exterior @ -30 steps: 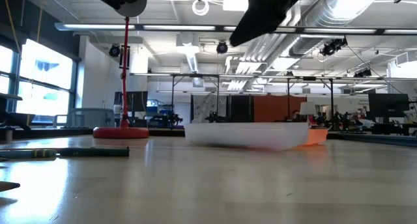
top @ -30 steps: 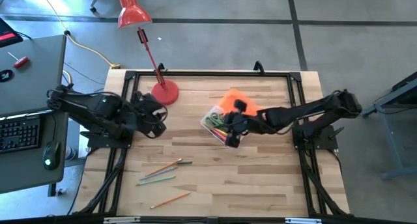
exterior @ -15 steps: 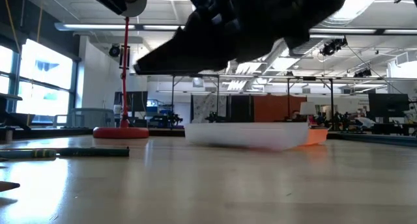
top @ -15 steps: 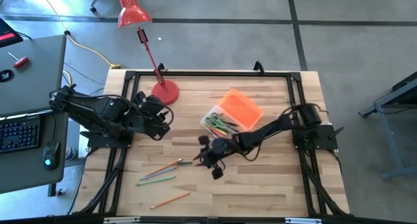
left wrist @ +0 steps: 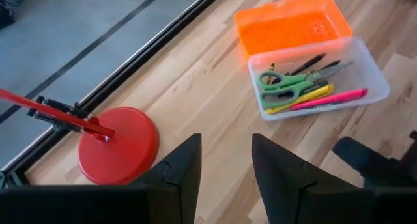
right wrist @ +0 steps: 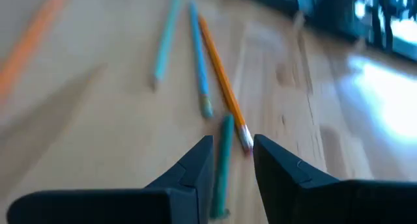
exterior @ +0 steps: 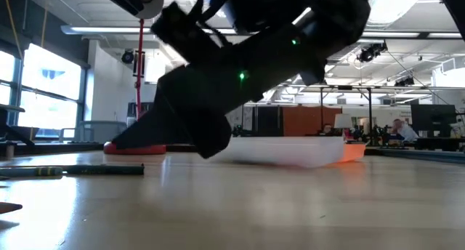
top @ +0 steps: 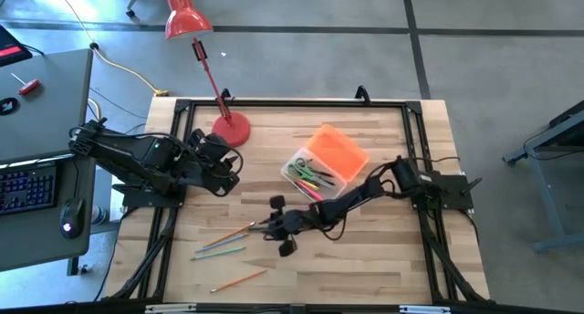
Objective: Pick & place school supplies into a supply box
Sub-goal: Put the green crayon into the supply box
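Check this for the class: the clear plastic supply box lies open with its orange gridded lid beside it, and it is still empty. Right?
Not quite. The clear plastic supply box is open, its orange gridded lid beside it, but it is not empty: the left wrist view shows green-handled scissors, a yellow pen and a pink pen inside.

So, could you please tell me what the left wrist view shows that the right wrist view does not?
Only the left wrist view shows the clear box holding green scissors and pens, the orange lid beside it, and the red lamp base. Only the right wrist view shows loose pencils on the table: two orange pencils, two blue ones, and a green one just ahead of the right gripper. Both share the wooden table and an open gripper; the left gripper holds nothing.
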You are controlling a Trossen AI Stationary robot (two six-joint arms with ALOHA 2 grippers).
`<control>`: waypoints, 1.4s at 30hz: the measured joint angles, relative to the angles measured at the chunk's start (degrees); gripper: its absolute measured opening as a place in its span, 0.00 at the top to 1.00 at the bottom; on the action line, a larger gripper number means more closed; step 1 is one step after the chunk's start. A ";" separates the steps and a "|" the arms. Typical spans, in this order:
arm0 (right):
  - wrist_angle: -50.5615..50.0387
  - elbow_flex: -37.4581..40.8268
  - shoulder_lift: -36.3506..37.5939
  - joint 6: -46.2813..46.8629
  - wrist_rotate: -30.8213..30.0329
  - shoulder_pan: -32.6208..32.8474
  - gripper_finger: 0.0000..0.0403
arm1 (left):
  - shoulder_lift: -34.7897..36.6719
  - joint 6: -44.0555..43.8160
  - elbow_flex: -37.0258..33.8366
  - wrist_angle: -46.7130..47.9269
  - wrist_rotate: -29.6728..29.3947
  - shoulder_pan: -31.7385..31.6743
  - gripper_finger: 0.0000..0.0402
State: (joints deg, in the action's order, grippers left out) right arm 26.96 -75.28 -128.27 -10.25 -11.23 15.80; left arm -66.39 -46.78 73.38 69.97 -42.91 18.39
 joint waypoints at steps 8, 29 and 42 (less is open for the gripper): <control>-5.69 -0.79 0.00 8.84 -0.17 -0.42 0.78 | 0.00 -0.04 0.00 -0.05 -0.02 0.00 0.59; -5.01 -0.79 -0.05 11.73 0.90 -0.24 0.78 | 0.00 -0.04 0.02 -0.07 -0.23 0.00 0.59; -1.11 -0.94 -5.23 11.69 -0.17 -0.40 0.78 | -0.04 0.05 0.09 0.02 -1.10 0.00 0.59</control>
State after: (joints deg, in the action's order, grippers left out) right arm 25.85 -76.23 -133.50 1.43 -11.40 15.40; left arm -66.43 -46.73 73.47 70.00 -44.01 18.39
